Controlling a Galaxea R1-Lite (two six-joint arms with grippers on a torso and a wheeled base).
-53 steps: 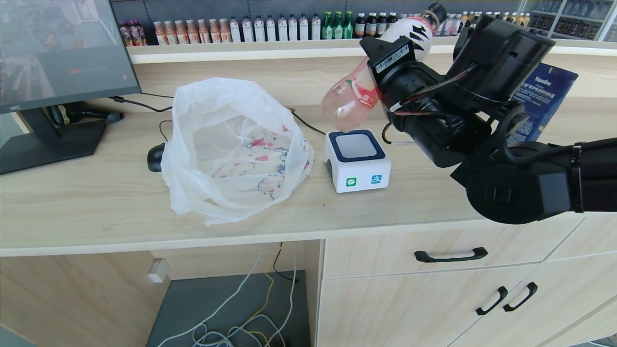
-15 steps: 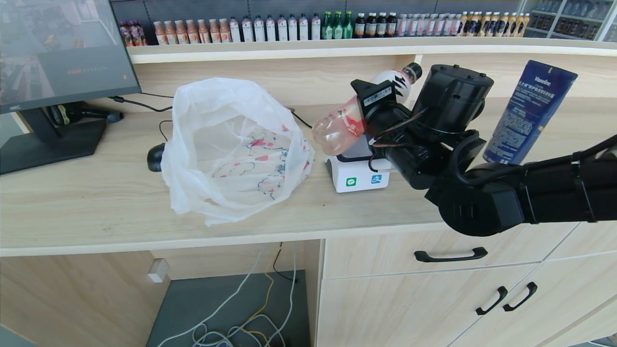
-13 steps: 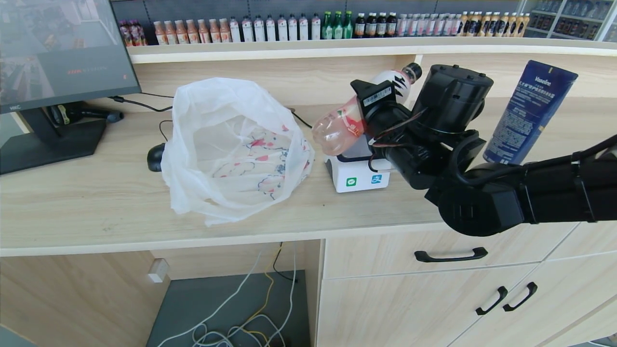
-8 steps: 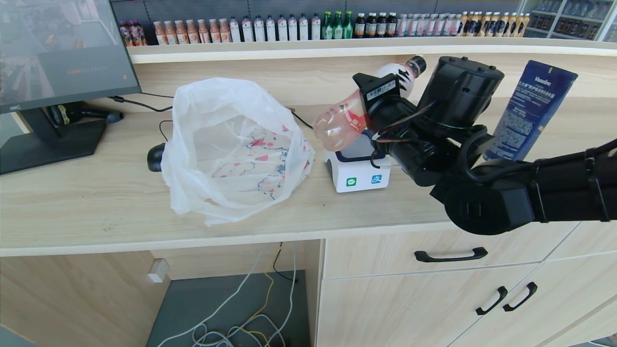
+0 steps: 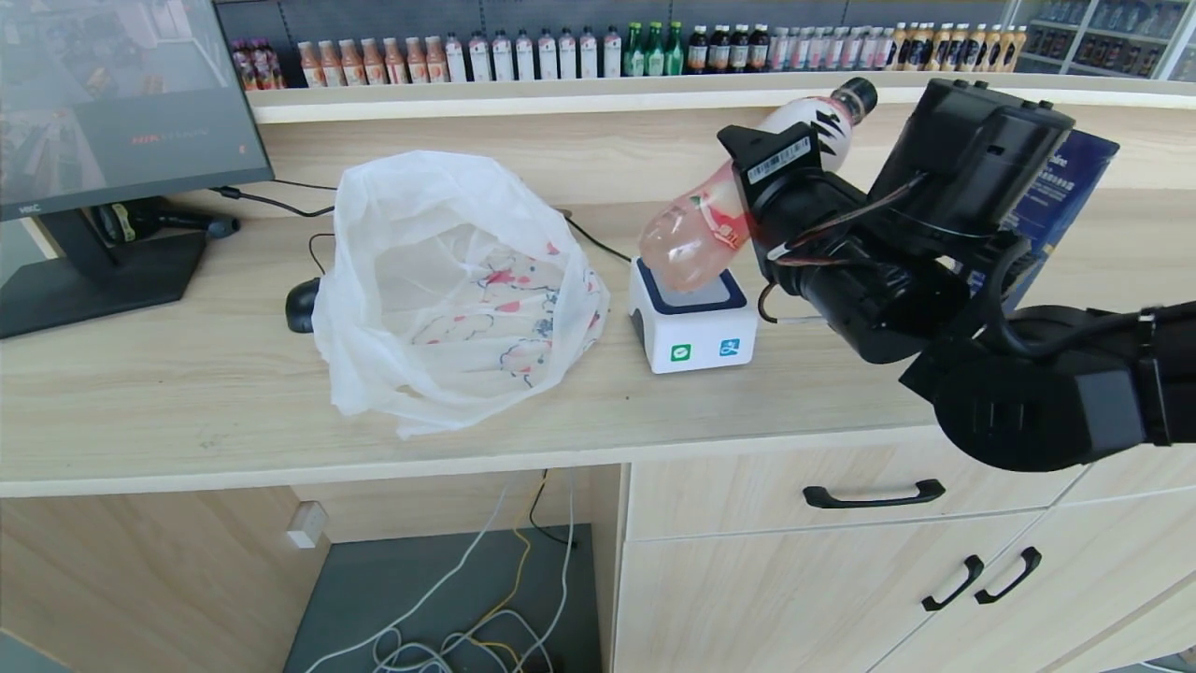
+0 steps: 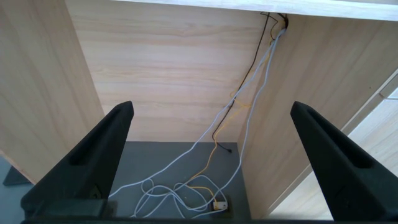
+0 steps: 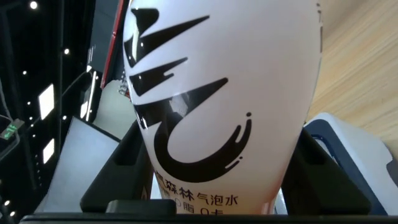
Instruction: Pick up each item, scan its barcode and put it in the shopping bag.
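The shopping bag point(image 5: 448, 280), thin whitish plastic with red and blue print, sits left of centre in the head view on the wooden counter point(image 5: 187, 374), its mouth gaping towards the camera and showing its printed inner wall. Just right of it stands the white scanner point(image 5: 691, 322), a small cube with a dark-rimmed window on top. The bottle point(image 5: 696, 243) hangs tilted in the upper middle of the frame, its pink, see-through bottom low over the scanner's window and its dark cap pointing up to the right; its upper part carries a white label with black stripes. The right gripper point(image 5: 761, 182) is clamped around the bottle's middle. A blue container point(image 5: 1074, 173) stands at the right edge, partly behind that arm. The left gripper point(image 6: 211, 155) is spread wide, out of the head view, facing the open space under the counter where loose cables point(image 6: 186, 186) lie.
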